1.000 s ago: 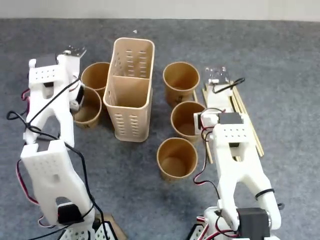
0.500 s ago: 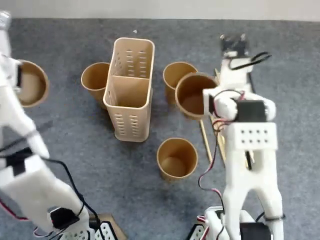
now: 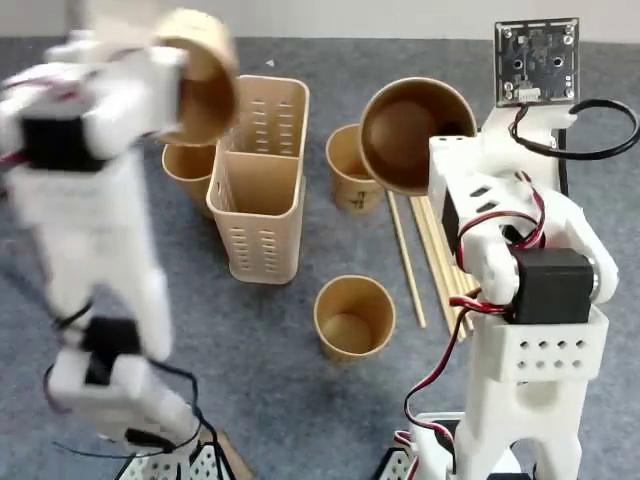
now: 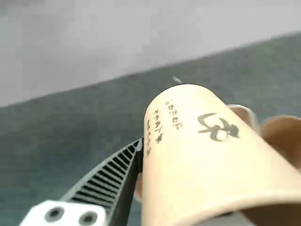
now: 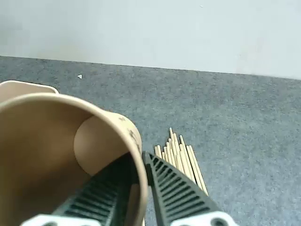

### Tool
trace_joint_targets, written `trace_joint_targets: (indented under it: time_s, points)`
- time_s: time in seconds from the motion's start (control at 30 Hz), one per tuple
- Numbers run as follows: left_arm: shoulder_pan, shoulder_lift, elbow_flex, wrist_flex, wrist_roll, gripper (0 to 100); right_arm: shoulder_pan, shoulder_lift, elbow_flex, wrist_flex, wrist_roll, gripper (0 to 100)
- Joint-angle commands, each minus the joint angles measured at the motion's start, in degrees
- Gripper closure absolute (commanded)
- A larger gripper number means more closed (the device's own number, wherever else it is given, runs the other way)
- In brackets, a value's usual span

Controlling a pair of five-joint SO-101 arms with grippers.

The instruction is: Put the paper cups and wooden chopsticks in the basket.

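The grey worktop held everything. Two white arms stood at the near edge. The left arm was lifted up high beside the basket. Its jaws were clamped on a paper cup, the left cup, which was up in the air and tipped over. That cup hung by the far left corner of the basket, above another cup.

The right arm was up too. Its jaws were pinched shut on the wall of the right cup, one finger inside and one outside. That cup was also in the air, tipped, on the right of the basket.

The basket stood upright between the arms. It had two parts inside.

Three more cups stood on the worktop. The near cup was in front of the basket, a bit to the right. The far cup was just right of the basket, partly hidden by the right cup. The side cup was just left of the basket.

The chopsticks lay in a bunch on the worktop, beside the right arm.
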Motion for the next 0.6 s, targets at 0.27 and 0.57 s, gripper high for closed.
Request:
trace_joint_targets:
  time_s: [0.27, 0.57]
  points:
    - [4.88, 14.81, -1.54, 1.85, 7.91, 99, 0.31, -0.31, -1.98, -0.22, 0.70, 99.4]
    - [4.26, 15.16, -5.49, 2.20, 2.90, 69, -3.30, -0.22, -1.71, -4.53, 0.35, 99.4]
